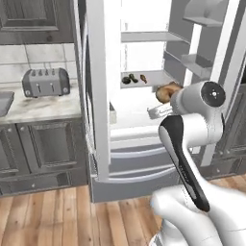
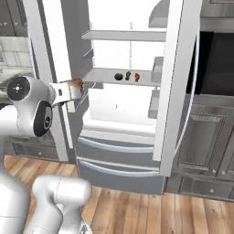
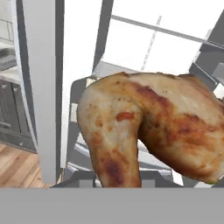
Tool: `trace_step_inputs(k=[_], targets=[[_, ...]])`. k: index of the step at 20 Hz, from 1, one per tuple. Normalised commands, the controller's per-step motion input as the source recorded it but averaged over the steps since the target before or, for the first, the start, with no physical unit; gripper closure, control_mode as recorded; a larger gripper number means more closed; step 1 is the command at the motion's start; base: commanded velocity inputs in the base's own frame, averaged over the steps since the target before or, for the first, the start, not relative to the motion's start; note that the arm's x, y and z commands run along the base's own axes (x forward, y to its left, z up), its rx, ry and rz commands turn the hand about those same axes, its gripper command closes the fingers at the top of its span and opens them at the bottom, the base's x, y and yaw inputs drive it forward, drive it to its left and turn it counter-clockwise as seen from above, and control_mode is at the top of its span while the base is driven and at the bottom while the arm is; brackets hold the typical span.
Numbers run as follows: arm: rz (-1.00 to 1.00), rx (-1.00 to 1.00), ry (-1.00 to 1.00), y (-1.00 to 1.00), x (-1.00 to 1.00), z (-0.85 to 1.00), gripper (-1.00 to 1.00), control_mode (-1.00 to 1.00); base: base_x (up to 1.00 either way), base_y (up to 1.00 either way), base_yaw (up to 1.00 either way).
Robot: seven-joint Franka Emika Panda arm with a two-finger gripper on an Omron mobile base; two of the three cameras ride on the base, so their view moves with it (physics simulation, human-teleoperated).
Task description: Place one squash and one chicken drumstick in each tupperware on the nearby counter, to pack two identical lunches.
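the pincer (image 1: 161, 102) is clenching the plump golden-brown chicken drumstick (image 1: 167, 92), carrying it in the air in front of the open fridge (image 1: 144, 96). in the hand view the drumstick (image 3: 148, 127) is lying right against the camera, its thick end toward the right of that view and its narrower end running down toward the bottom edge, so its long axis is sitting across the pincer's line of sight rather than along it. the finger tips themselves are showing at the bottom edge, on either side of the meat.

on the fridge shelf (image 2: 114, 81), farther in and to the right of the pincer, the roundish squash (image 2: 118, 77), the slim squash (image 2: 128, 76) and the slimmer orange-brown drumstick (image 2: 137, 77) are lying in a row, just beside one another and well apart from the held piece.

the relation governing the coming move is judged to be the bench (image 1: 38, 108) lying well to the left of the pincer, beyond the open fridge door (image 1: 98, 91). the toaster (image 1: 46, 81) is standing on it, and a flat grey thing (image 1: 4, 103) at the far left edge is too cropped to tell what it is. the load is judged to be travelling leftward around the door edge, with the base probably needing to drive.
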Motion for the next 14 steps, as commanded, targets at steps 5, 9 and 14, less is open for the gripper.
trace_step_inputs(k=[5, 9, 14], targets=[[0.00, 0.00, 0.00, 0.00, 0.00, 0.00, 1.00, 1.00, -0.49, 1.00, -0.09], [0.00, 0.00, 0.00, 0.00, 0.00, 0.00, 1.00, 1.00, -0.31, 1.00, -0.12], [0.00, 0.00, 0.00, 0.00, 0.00, 0.00, 1.00, 1.00, -0.05, 1.00, -0.13]])
